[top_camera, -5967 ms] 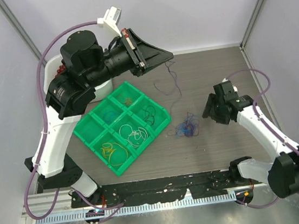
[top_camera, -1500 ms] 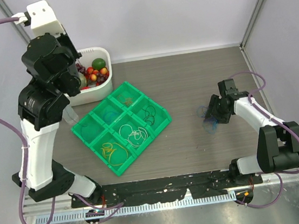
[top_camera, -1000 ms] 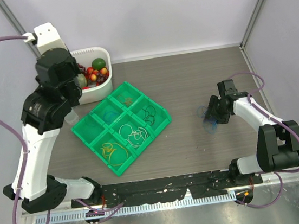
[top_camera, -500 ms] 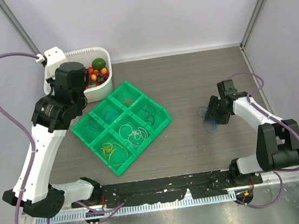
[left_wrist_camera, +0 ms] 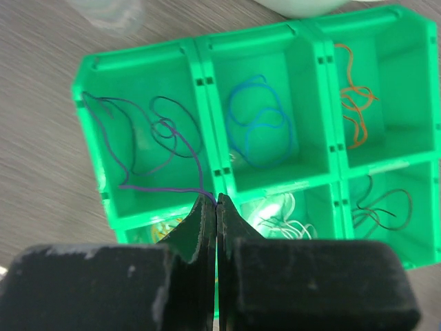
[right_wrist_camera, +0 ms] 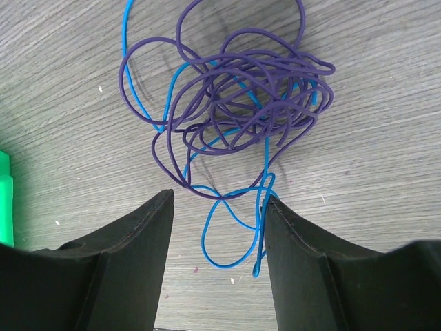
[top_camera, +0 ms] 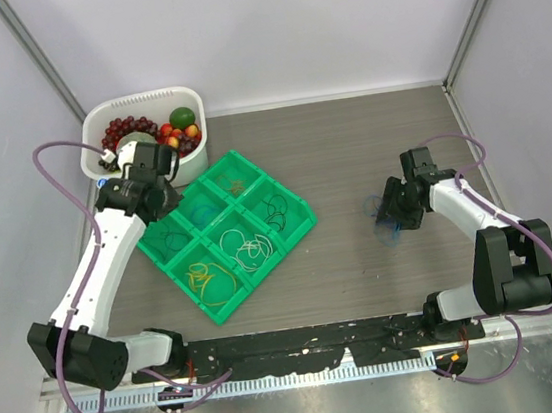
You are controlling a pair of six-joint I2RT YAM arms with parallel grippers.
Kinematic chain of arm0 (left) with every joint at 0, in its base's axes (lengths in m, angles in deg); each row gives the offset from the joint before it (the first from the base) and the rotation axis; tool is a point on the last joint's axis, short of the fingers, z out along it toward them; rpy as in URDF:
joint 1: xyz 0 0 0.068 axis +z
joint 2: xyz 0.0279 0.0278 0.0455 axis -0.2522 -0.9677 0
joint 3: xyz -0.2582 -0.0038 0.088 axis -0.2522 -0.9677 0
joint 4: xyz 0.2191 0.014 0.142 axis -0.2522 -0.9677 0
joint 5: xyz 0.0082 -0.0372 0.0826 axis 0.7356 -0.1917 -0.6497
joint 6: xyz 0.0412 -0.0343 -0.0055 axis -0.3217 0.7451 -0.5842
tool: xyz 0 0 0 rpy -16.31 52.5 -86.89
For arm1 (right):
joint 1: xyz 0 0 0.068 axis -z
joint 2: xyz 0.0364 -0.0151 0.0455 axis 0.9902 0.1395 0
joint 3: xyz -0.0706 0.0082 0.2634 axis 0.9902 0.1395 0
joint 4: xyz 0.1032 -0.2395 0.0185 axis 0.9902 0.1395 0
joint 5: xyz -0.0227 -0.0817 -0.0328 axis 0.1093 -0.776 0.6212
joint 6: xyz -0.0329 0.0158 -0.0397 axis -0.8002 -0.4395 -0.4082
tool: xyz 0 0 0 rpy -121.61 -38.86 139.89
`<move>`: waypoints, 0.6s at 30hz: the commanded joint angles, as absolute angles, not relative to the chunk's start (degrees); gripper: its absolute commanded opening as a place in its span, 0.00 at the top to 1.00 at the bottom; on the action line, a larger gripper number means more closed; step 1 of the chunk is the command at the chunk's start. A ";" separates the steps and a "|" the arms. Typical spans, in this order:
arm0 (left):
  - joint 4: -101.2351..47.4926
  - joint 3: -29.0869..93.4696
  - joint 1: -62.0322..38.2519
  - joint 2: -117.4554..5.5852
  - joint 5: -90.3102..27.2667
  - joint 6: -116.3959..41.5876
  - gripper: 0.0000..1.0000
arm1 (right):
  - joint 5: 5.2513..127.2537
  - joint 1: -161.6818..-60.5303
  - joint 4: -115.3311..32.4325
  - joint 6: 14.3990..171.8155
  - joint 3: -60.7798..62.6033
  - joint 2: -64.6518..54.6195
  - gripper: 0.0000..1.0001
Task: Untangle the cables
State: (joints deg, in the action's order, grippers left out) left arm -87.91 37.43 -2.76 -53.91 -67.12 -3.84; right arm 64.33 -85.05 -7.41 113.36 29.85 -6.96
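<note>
A tangle of purple and blue cables point(right_wrist_camera: 241, 103) lies on the table, also in the top view point(top_camera: 386, 218). My right gripper point(right_wrist_camera: 219, 207) is open and straddles a blue loop at the tangle's near edge; in the top view it point(top_camera: 397, 210) is over the tangle. My left gripper point(left_wrist_camera: 212, 201) is shut on a purple cable point(left_wrist_camera: 148, 148) that trails into the far left compartment of the green tray point(left_wrist_camera: 207, 131); it point(top_camera: 155, 206) hovers over the tray's left corner point(top_camera: 150, 244). Other compartments hold blue point(left_wrist_camera: 258, 124), orange point(left_wrist_camera: 355, 103), black point(left_wrist_camera: 379, 207), white point(left_wrist_camera: 286, 217) and yellow cables point(top_camera: 207, 277).
A white tub of fruit point(top_camera: 151, 131) stands behind the tray at the back left. Grey walls enclose the table on three sides. The arm bases and a black rail point(top_camera: 304, 349) run along the near edge.
My left arm has swung down from high above the table to just over the tray's left compartment, carrying the purple cable. The right gripper has stayed at the tangle.
</note>
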 commanded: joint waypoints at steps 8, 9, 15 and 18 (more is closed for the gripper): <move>-80.57 32.81 2.74 -56.38 -50.77 1.37 1.00 | 64.85 -85.58 -8.56 112.75 30.67 -7.78 0.41; -80.22 31.32 3.44 -56.12 -50.16 2.51 1.00 | 65.29 -85.58 -8.65 112.66 30.67 -7.79 0.41; -77.32 23.57 8.62 -57.87 -46.46 4.02 1.00 | 66.17 -86.64 -8.65 112.75 30.05 -7.00 0.41; -77.49 23.39 9.33 -60.33 -49.00 2.09 1.00 | 66.08 -87.69 -8.65 112.75 30.14 -6.91 0.41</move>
State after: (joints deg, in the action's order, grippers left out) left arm -80.33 23.53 8.00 -58.22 -48.67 2.54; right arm 65.38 -86.43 -7.74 113.34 30.59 -6.96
